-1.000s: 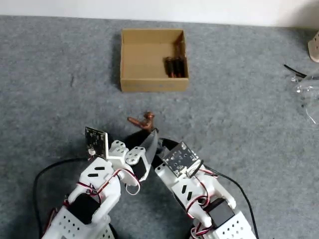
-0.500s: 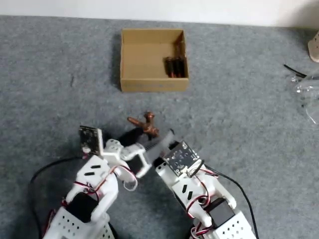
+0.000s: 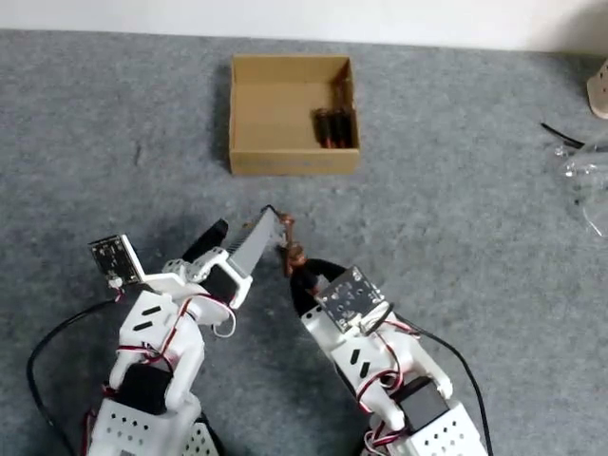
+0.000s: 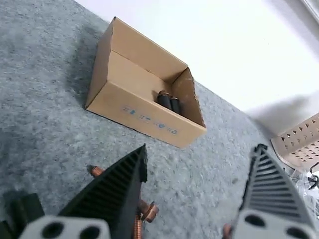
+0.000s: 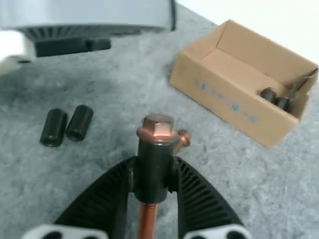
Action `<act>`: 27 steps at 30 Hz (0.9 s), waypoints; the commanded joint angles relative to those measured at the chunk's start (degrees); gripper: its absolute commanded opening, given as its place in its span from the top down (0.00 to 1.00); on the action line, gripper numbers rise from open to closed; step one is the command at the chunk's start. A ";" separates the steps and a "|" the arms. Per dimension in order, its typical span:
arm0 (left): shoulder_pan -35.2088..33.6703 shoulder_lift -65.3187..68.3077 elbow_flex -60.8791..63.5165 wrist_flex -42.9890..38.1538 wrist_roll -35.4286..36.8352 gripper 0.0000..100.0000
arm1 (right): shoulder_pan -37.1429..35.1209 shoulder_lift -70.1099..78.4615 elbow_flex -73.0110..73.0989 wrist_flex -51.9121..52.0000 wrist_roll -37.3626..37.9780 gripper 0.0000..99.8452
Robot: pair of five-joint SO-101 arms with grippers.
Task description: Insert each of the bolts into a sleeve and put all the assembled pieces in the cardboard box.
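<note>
My right gripper (image 5: 155, 172) is shut on a black sleeve (image 5: 153, 162) with a copper bolt (image 5: 157, 127) pushed through it, held a little above the grey mat. In the high view the right gripper (image 3: 296, 274) sits below the cardboard box (image 3: 245, 114). My left gripper (image 3: 237, 236) stands open beside it, nothing between its fingers (image 4: 119, 189). A loose bolt (image 3: 285, 224) lies just ahead of both grippers. Two bare sleeves (image 5: 67, 124) lie side by side on the mat. Assembled pieces (image 3: 334, 128) rest in the box's right corner.
A clear plastic item with a black cable (image 3: 581, 166) lies at the mat's right edge, and a beige perforated object (image 3: 598, 87) sits behind it. The white wall runs along the far side beyond the box (image 4: 144, 102). Open mat lies on both sides of the box.
The left arm has pulled away from the right gripper and swung left, its jaws now spread wide. The right gripper has edged forward with the sleeve and bolt.
</note>
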 commanded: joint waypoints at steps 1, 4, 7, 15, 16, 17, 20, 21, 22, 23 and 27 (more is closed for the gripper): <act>-1.45 -0.57 -3.03 -1.14 -0.09 0.72 | 1.71 -0.92 0.13 -3.74 0.26 1.00; -2.86 -0.57 -3.03 -1.32 -7.21 0.87 | 1.71 -0.92 0.84 -3.82 0.26 1.00; -2.77 -0.57 -3.12 -2.46 -14.59 1.00 | 1.80 -0.92 1.10 -3.82 0.26 1.00; -3.30 -0.40 -2.42 -2.02 -20.57 0.99 | 1.89 -0.92 1.27 -3.82 0.26 1.00; -3.74 -0.57 -2.07 -0.79 -24.00 0.99 | 1.98 -0.92 1.27 -3.82 0.26 1.00; -4.44 -0.57 -2.42 0.44 -27.87 0.99 | 2.33 -0.92 1.36 -3.82 0.26 1.00; -8.13 -0.48 -4.26 5.89 -46.24 0.99 | 5.49 -0.84 1.36 -3.82 0.26 1.00; -8.57 -0.57 -4.26 7.47 -51.43 0.99 | 6.55 -0.84 1.36 -3.82 0.26 1.00; -7.34 -0.57 -3.65 8.00 -51.96 0.99 | 7.16 -0.84 1.36 -3.82 0.26 1.00; -6.46 -0.57 -3.12 7.74 -51.25 0.99 | 7.43 -0.84 1.54 -3.82 0.26 1.00; -6.46 -0.48 -1.10 5.80 -50.29 0.99 | 7.43 -0.84 5.23 -6.99 0.44 1.00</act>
